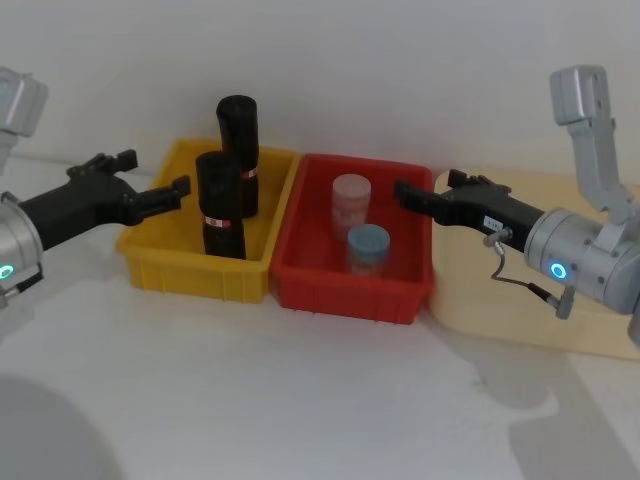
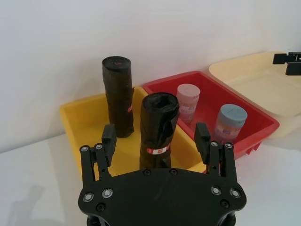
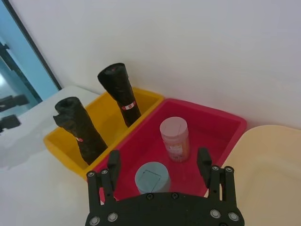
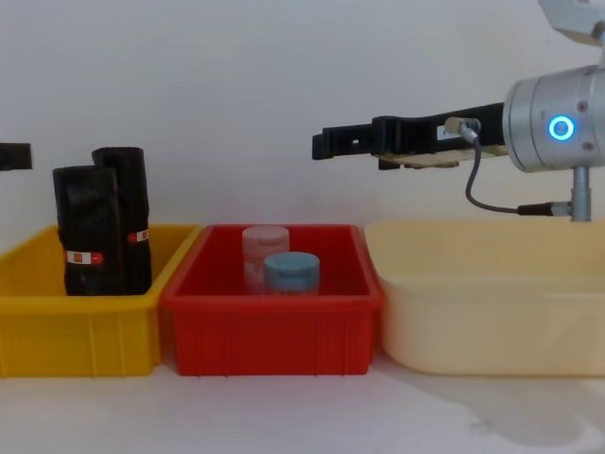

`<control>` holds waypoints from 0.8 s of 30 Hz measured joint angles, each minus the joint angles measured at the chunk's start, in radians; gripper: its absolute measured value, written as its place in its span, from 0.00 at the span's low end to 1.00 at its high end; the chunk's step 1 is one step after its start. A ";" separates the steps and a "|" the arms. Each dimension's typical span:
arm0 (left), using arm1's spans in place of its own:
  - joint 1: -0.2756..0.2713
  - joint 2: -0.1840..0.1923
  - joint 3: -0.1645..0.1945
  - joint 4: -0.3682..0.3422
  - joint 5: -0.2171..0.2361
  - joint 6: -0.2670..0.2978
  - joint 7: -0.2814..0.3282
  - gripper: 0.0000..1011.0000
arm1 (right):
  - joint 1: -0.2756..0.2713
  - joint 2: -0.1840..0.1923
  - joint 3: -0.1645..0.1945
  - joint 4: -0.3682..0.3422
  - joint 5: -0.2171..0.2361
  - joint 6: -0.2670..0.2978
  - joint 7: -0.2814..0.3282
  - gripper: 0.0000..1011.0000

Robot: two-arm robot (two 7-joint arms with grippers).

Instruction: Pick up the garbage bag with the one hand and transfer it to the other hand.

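Note:
The garbage bag (image 1: 220, 205), a thick black crinkly roll with an orange-red and white sticker, stands upright at the front of the yellow bin (image 1: 165, 265). My left gripper (image 1: 160, 172), on the green-lit arm, hovers just left of the bin at the height of the bag's top. In the left wrist view the left gripper (image 2: 155, 136) is open, with the garbage bag (image 2: 158, 129) ahead between its fingers, untouched. My right gripper (image 1: 425, 184), on the blue-lit arm, hangs open over the red bin, also seen as the right gripper (image 4: 321, 145).
A slimmer, taller black roll (image 1: 238, 150) stands behind the bag in the yellow bin. The red bin (image 1: 350, 290) holds a pink jar (image 1: 351, 205) and a blue-lidded jar (image 1: 367, 248). A cream tub (image 1: 520, 320) sits at the right. A white wall runs close behind.

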 joint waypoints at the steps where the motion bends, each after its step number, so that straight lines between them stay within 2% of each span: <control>1: -0.007 -0.002 0.004 0.005 0.000 -0.001 -0.002 0.99 | 0.001 0.000 0.000 0.002 0.002 0.000 0.002 0.99; 15: -0.163 -0.047 0.123 0.129 0.030 -0.001 -0.030 0.99 | 0.014 0.011 0.010 0.032 0.034 -0.018 0.032 0.99; 24: -0.240 -0.076 0.178 0.188 0.063 0.021 0.003 0.99 | 0.016 0.025 0.018 0.054 0.056 -0.037 0.058 0.99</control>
